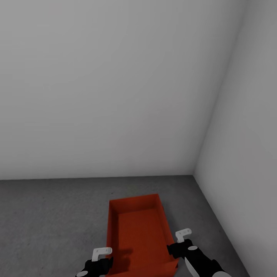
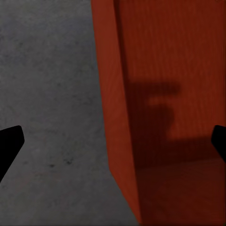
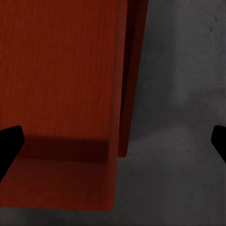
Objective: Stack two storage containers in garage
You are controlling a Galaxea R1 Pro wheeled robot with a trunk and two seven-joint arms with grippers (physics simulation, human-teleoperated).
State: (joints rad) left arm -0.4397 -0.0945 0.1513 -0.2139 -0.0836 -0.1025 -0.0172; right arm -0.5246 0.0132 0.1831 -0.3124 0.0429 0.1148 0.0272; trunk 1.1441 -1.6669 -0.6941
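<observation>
Head view, and here is the orange-red storage container (image 1: 140, 234), open top up, sitting on top of the other container on the dark grey concrete floor (image 1: 50, 215) of the garage, directly between the two grippers. In this view only an edge of the lower container can be made out. The left gripper (image 1: 100, 257) hangs at its left wall near the close end; the right gripper (image 1: 181, 240) hangs at its right wall, a little farther forward. The bin's long axis runs away from the grippers toward the pale grey back wall (image 1: 107, 88), with a strip of bare floor between the bin's far end and that wall. To the right of the right gripper the side wall (image 1: 250, 134) closes in, forming a corner just ahead.

In the left wrist view, the left gripper (image 2: 113, 141) has its jaws spread wide, one black fingertip (image 2: 9, 143) over the concrete, the other over the bin's ribbed inside, straddling the bin's wall without touching it. A shadow of the gripper lies on the bin's interior.

In the right wrist view it's the same story: right gripper (image 3: 113, 141) wide, one fingertip (image 3: 9, 141) over the container (image 3: 61, 94), the other over the floor (image 3: 183, 117), gripping nothing.
</observation>
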